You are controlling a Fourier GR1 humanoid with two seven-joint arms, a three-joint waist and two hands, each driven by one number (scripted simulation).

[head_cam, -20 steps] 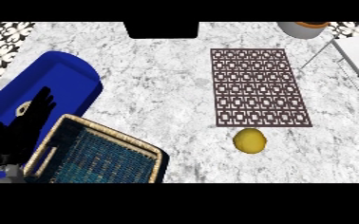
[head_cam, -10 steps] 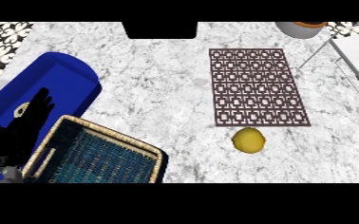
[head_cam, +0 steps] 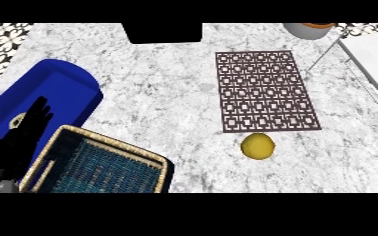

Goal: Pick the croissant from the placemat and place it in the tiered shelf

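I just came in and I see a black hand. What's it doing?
Not much right now. The robot's left hand rests open at the left edge, above a blue tub and next to a wicker basket. It holds nothing. A patterned placemat lies bare on the marble counter, with a round yellow thing just below it. No croissant shows.

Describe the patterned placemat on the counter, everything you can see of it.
The placemat is a dark brown rectangle with a pale, repeating pattern of small squares and lines inside a thin dark border. It looks thin and lies flat on the grey marbled counter, right of the middle, its long sides running away from the robot. Nothing rests on it. A round yellow thing sits on the counter just off its near edge; whether the two touch cannot be told. No hand is near it.
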